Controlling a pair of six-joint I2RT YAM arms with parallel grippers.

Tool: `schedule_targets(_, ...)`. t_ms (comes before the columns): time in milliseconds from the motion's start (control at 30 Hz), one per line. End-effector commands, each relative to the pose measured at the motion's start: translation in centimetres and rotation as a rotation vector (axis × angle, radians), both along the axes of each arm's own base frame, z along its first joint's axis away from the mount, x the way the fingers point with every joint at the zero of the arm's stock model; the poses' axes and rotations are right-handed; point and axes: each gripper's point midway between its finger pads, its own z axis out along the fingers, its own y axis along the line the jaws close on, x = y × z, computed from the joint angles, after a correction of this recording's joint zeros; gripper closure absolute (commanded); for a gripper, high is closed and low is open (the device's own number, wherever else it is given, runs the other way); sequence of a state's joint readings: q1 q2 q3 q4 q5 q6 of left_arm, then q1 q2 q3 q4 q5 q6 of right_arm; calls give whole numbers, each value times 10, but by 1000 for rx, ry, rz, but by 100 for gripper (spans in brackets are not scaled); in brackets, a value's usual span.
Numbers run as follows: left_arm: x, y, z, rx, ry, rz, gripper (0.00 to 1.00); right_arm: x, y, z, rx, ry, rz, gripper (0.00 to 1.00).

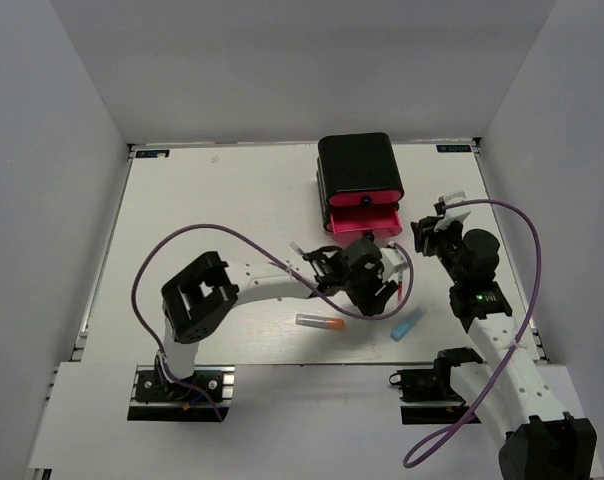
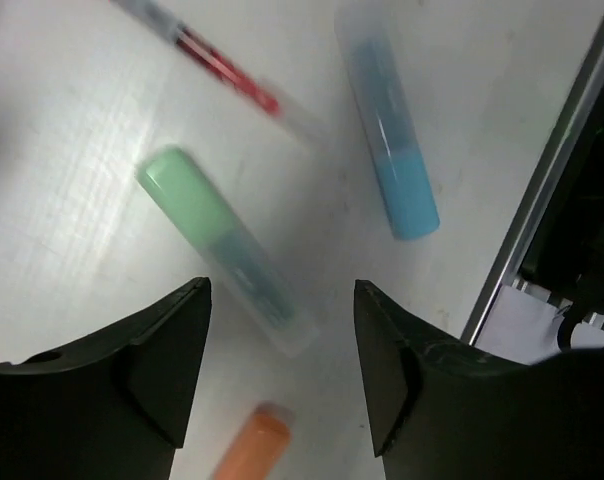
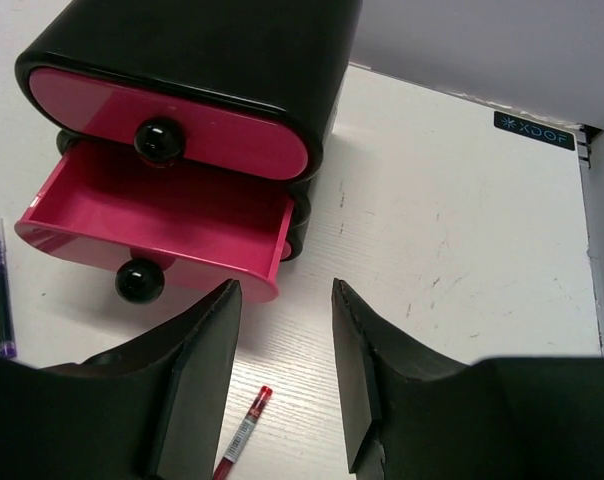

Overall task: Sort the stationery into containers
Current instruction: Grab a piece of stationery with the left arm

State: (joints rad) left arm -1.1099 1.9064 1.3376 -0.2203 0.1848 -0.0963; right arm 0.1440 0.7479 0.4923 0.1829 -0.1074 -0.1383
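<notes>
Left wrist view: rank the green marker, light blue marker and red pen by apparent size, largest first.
1. Green marker and light blue marker: about alike, no ranking.
2. Red pen: smallest, much thinner, cut off at the edge.

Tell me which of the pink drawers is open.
The second drawer, just below the top drawer. It is pulled out of the black case and shows its pink inside; the top drawer sits flush and shut.

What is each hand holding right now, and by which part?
Nothing is held. The left hand is open over the green marker, and the right hand is open and empty in front of the pulled-out pink drawer.
</notes>
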Motion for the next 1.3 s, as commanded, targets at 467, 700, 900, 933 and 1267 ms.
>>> schedule_targets(467,4,0,-63,243,38,372,33,4,-16,9,10,-35,-60,51)
schedule_targets(700,3,13,-76,329,-4,406,68,3,-16,11,16,-40,-58,51)
schedule_targets(900,14,18,-47,258,-56,386,86,2,-19,13,23,-44,-68,51)
schedule_targets(933,14,18,-26,222,-90,339,89,2,-18,13,20,-44,-64,51)
schedule_targets(1267,86,25,119,19,-470,95,100,0,-16,13,25,-42,-45,56)
